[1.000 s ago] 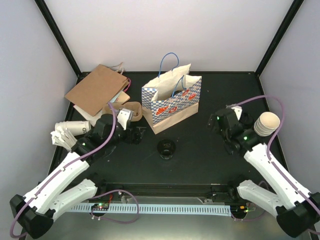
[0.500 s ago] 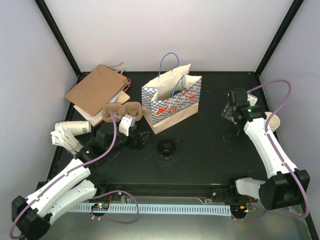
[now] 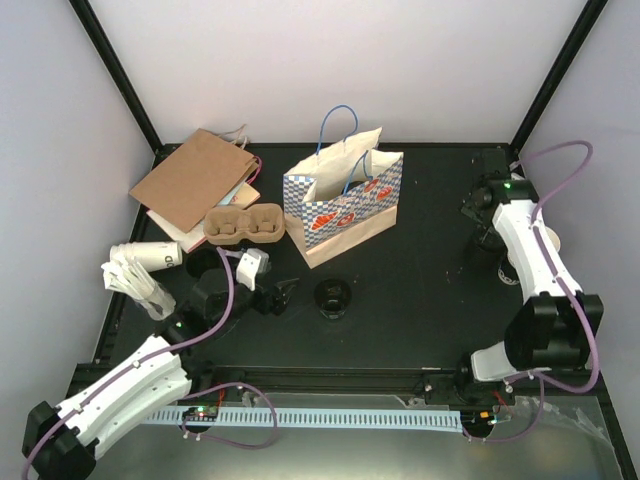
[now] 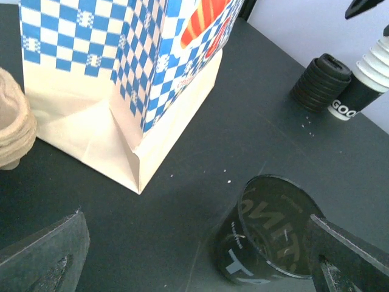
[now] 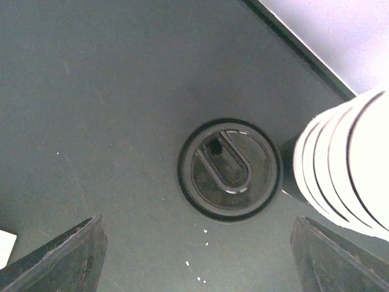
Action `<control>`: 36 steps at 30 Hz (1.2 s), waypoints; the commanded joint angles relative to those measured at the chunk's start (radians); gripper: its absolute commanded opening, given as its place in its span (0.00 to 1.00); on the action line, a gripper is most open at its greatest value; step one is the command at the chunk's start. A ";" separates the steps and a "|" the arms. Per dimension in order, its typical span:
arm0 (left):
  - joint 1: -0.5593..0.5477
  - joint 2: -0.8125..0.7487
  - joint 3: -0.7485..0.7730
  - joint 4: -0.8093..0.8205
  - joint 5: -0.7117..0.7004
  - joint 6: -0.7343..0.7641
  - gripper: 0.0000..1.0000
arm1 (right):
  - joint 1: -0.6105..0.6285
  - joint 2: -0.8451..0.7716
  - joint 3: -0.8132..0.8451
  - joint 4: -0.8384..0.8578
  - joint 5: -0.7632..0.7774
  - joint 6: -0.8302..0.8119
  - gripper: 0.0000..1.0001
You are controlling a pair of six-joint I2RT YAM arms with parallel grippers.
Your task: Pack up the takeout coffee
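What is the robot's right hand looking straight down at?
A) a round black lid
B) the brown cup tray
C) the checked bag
A: the right wrist view shows a round black lid directly below the open right gripper, beside stacked white cups.

Matte black tabletop, enclosed by 3 plain pale walls at 9, 12 and 3 o'clock, 2 black corner posts at 11 and 1 o'clock, white slotted rail along the 6 o'clock edge, evenly soft-lit.
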 commanded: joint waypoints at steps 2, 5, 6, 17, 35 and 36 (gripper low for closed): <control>-0.014 -0.020 -0.063 0.080 -0.019 0.012 0.99 | -0.027 0.087 0.090 -0.032 -0.025 0.004 0.81; -0.017 -0.039 -0.098 0.092 -0.022 0.008 0.99 | -0.044 0.119 0.106 -0.022 -0.028 0.030 0.74; -0.017 -0.047 -0.111 0.101 -0.024 0.009 0.99 | -0.052 0.129 0.108 -0.014 -0.036 0.035 0.73; -0.019 -0.068 -0.128 0.123 -0.026 0.012 0.99 | -0.083 0.224 0.128 0.001 -0.048 0.053 0.68; -0.019 -0.073 -0.128 0.125 -0.030 0.014 0.99 | -0.123 0.251 0.109 0.038 -0.099 0.022 0.65; -0.019 -0.072 -0.129 0.126 -0.030 0.014 0.99 | -0.124 0.249 0.107 0.040 -0.100 0.021 0.63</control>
